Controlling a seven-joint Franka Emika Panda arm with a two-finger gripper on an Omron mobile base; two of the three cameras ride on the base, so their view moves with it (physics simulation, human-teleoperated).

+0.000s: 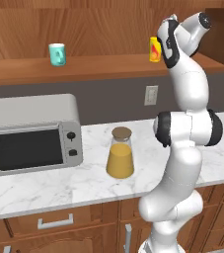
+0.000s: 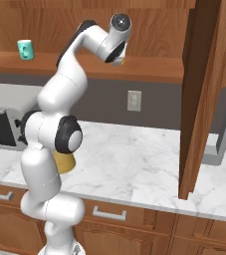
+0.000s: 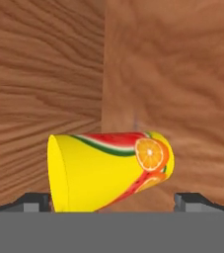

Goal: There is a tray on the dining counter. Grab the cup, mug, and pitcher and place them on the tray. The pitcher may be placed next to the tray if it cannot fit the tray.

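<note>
The yellow cup (image 1: 155, 49) stands upright on the wooden shelf (image 1: 93, 69), near its right end. My gripper (image 1: 163, 45) is at the cup's right side. In the hand view the cup (image 3: 108, 170) appears sideways between the two fingertips (image 3: 190, 200), and my gripper (image 3: 113, 200) is open in front of it, with its pads apart from the cup. The teal mug (image 1: 57, 54) (image 2: 26, 49) stands further left on the same shelf. The pitcher (image 1: 120, 159) with orange liquid stands on the marble counter below, and the arm hides most of the pitcher (image 2: 64, 162) from the right. The tray and the dining counter are out of view.
A silver toaster oven (image 1: 32, 133) sits at the left of the marble counter (image 1: 84, 188) with drawered cabinets. A wall outlet (image 1: 151, 95) is behind the arm. A tall wood cabinet panel (image 2: 204, 99) rises at the right. Wood panelling closes in behind the cup.
</note>
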